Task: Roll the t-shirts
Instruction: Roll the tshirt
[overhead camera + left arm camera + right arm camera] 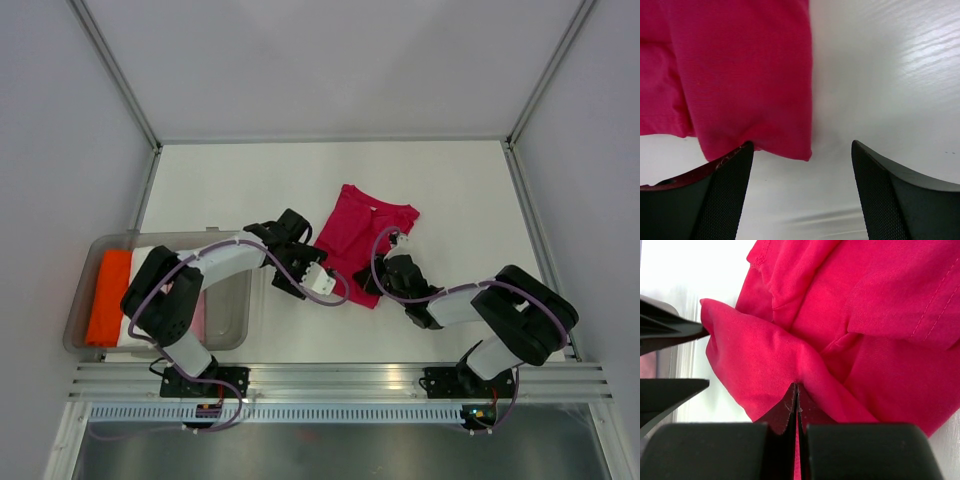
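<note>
The deep magenta-red t-shirt (358,232) lies partly folded on the white table, also seen in the left wrist view (740,70) and the right wrist view (865,325). My right gripper (385,275) (796,388) is shut on a fold at the shirt's near end. My left gripper (338,288) (801,145) is open, its jaws straddling the shirt's near left corner low over the table. Its fingers (670,332) show at the left of the right wrist view, touching the cloth's edge.
A clear plastic bin (240,300) stands at the left and holds an orange t-shirt (108,295), a white one (137,256) and a pale pink one (198,316), partly hidden by my left arm. White walls enclose the table.
</note>
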Robot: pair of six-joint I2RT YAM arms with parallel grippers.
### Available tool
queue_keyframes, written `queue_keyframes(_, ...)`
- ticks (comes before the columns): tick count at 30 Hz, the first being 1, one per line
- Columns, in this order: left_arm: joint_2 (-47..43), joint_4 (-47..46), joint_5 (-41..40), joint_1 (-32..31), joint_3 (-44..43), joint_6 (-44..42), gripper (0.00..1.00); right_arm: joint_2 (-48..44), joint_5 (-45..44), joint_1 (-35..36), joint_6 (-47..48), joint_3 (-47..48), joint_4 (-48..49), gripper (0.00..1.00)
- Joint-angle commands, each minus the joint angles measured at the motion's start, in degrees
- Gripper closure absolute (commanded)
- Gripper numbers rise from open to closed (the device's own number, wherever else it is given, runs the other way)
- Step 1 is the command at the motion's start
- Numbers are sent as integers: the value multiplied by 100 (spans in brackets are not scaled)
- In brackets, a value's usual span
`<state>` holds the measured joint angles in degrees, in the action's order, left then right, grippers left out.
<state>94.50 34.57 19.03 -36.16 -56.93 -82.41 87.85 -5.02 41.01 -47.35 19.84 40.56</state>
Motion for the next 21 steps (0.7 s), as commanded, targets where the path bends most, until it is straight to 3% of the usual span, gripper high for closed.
queue_keyframes(1,86,-652,-75,-58,-90,-276,17,48,106,-23,-116,-68,409,100)
queue_keyframes(6,305,-793,-13,-66,-99,-258,23,48,299,-58,120,11,374,99)
queue_keyframes(9,507,-829,-118,-84,-161,-170,37,-250,475,-111,524,3,383,97)
queue_keyframes(10,534,-837,-136,-84,-170,-161,49,-643,649,-155,1013,12,252,94)
queue_keyframes(12,561,-855,-180,-84,-178,-187,63,-1136,704,-173,1621,134,-282,92)
queue_keyframes(14,561,-855,-189,-84,-196,-153,80,-1744,870,-173,2632,503,-1494,88)
queue_keyframes(15,552,-855,-180,-84,-222,-126,95,-1876,888,-173,2991,713,-2237,87)
queue_keyframes(18,552,-846,-154,-84,-371,172,98,-2394,758,-173,4215,995,-3305,85)
queue_keyframes(21,561,-514,-57,-66,-661,541,98,-3332,1160,-199,5199,1049,-3703,81)
